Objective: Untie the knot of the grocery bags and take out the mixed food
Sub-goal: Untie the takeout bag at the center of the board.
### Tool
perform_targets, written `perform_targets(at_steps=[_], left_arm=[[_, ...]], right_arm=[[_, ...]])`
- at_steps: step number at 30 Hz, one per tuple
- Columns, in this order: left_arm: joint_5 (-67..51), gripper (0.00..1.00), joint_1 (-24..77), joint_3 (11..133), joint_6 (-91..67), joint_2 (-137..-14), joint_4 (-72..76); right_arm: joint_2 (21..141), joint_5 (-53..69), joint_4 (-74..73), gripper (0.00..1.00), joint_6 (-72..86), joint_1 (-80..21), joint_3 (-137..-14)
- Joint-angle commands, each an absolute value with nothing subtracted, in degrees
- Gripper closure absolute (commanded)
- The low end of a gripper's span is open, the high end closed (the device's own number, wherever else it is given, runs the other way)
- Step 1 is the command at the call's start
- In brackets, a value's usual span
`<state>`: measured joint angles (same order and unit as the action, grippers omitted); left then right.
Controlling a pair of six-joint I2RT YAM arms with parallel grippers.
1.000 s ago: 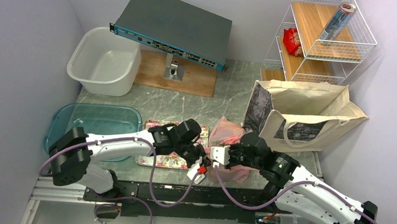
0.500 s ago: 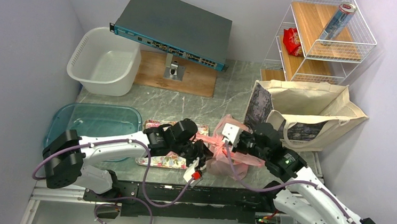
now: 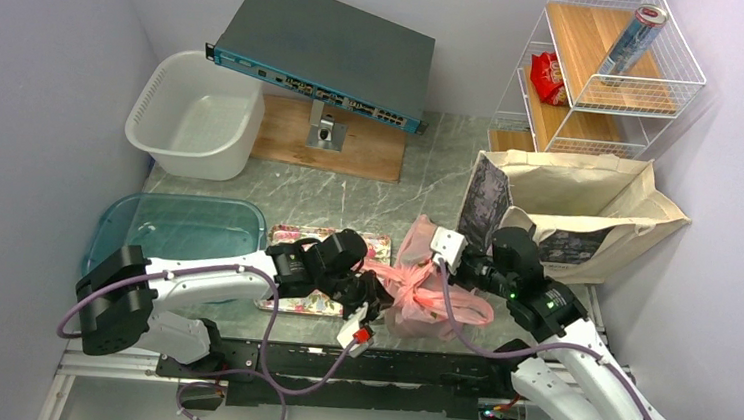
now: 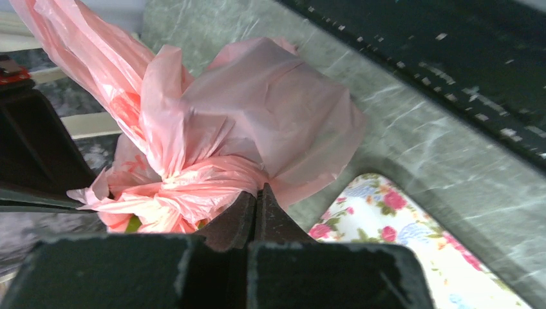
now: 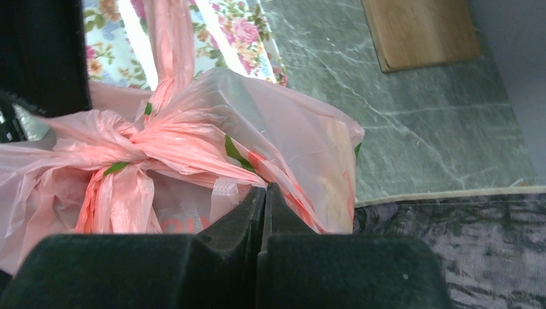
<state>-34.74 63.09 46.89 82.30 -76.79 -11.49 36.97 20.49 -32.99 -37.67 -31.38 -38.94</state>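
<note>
The thin pink bag (image 3: 421, 299) is soft and slippery. It is pinched by the left gripper (image 4: 257, 193); the right gripper (image 5: 264, 193) is closed. The knot (image 5: 138, 145) should be pulled loose gently.

The right gripper (image 5: 263, 193) now sits toward 1 o'clock from its earlier place at the table's near edge, close beside the canvas tote (image 3: 588, 212). The pink plastic bag (image 3: 419, 296), earlier a lump half hidden under that arm, now lies uncovered and drawn out. One strip stretches toward 9 o'clock into the left gripper (image 4: 256, 196), and a loose tail trails toward 4 o'clock.
</note>
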Motion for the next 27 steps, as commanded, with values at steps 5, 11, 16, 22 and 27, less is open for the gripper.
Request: perform_targets(at_steps=[5,11,16,22,27], left_arm=[[-42.70,1.00,63.57,49.22,80.48,-77.78,-21.61],[-42.89,1.00,63.47,49.63,79.68,-77.87,-21.43],[-42.89,1.00,63.23,49.88,79.39,-77.72,-21.34],[-42.80,1.00,63.20,49.57,79.65,-77.54,-21.11],[-42.63,1.00,63.24,49.73,79.35,-77.43,-21.09]], right_arm=[[34.71,27.84,-32.81,0.36,-48.81,-30.12,-42.23],[35.30,32.95,-36.41,0.26,-52.18,-34.25,-42.40],[36.10,26.83,-35.16,0.26,-51.97,-43.04,-40.33],[39.84,26.63,-30.76,0.35,-47.06,-47.17,-42.58],[41.33,23.42,-28.74,0.44,-50.00,-49.69,-40.19]])
